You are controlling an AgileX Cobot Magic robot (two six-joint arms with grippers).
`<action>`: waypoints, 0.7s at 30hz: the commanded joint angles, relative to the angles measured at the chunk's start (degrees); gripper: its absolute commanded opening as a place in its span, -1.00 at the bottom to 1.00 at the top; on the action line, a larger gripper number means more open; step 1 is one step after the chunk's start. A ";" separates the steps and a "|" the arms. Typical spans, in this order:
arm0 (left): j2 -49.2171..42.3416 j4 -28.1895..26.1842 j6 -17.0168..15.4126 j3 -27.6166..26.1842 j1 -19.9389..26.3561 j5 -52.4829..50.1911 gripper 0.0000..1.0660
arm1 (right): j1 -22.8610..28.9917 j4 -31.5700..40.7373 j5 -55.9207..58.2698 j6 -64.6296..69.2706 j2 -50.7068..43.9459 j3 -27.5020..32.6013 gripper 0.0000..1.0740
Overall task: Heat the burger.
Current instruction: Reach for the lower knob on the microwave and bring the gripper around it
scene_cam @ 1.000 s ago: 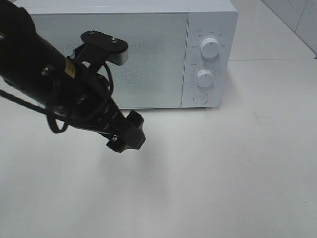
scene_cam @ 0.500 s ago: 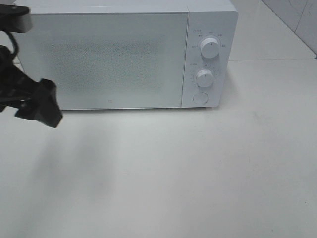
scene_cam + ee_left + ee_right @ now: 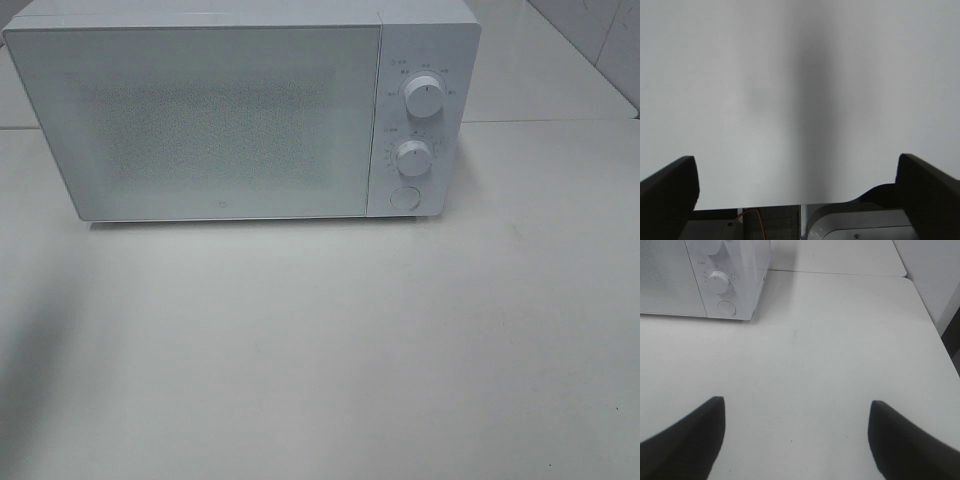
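- Burger: not visible in any view. The microwave's (image 3: 430, 40) frosted door (image 3: 210, 120) hides the inside.
- Microwave: white and upright with its door shut, standing on the surface (image 3: 350, 350). Two dials (image 3: 424, 97) sit above a round button (image 3: 403, 197), right of the door.

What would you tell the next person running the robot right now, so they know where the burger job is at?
The left gripper is open and empty, over the table.
The right gripper is open and empty, over the table, pointing toward the microwave.
The burger shows in no view. The microwave's door is shut and cannot be seen through, so it may or may not be inside.
Done: cannot tell.
Left: probably check where the burger is, then check both knobs.
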 commanded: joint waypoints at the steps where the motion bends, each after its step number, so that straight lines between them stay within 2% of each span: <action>1: -2.75 -0.69 -0.52 0.00 0.63 2.01 0.89 | 0.11 0.00 -0.86 -0.52 -1.43 0.11 0.38; 6: -9.22 -0.57 -0.52 2.69 0.63 2.75 0.89 | 0.11 0.00 -0.86 -0.52 -1.43 0.11 0.38; 14: -22.80 0.34 -0.52 15.01 0.63 0.80 0.89 | 0.11 0.00 -0.86 -0.52 -1.43 0.11 0.38; 21: -31.40 0.46 -0.52 21.83 0.63 -1.49 0.89 | 0.11 0.00 -0.86 -0.52 -1.43 0.11 0.38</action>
